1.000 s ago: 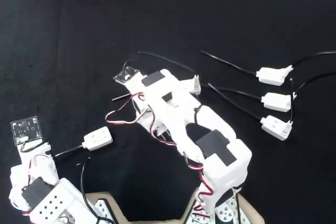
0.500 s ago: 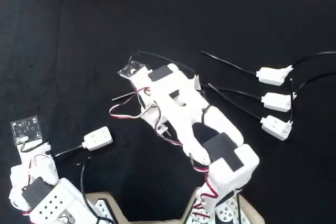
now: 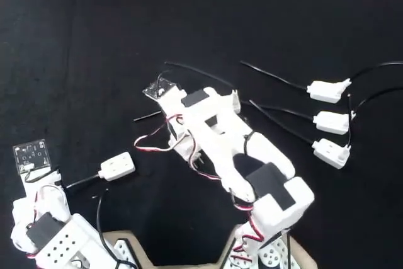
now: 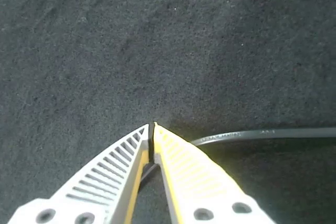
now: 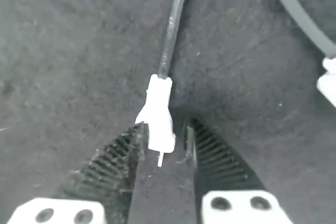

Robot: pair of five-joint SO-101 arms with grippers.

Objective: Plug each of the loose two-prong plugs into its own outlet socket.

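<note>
Black table [image 3: 75, 48]: carries all items.

Right arm [image 3: 214, 131]: stretched across the middle of the table. Against a second ago, its rear block has shifted toward the three outlet sockets and back toward its own base. Its forward end sits about where it was.

Left arm [image 3: 47, 231]: folded, well apart from the right arm on its far side from the three sockets. Unchanged.

Three outlet sockets [image 3: 332, 121]: in a column, clear of the right arm. Not moved.

Single outlet socket [image 3: 117, 165]: between the right arm and the left arm. Not moved.

Right gripper [image 5: 163, 126]: fingers parted a little, straddling a white plug [image 5: 160, 121]. One finger is at the plug's side and a slim gap shows at the other. The plug lies on the table, prongs toward the wrist and cable leading away.

Second plug [image 3: 235, 101]: against the right arm's side, on the three-socket side. Not moved.

Left gripper [image 4: 153, 127]: fingertips pressed together, holding nothing, with a black cable [image 4: 262, 132] just beside them.
</note>
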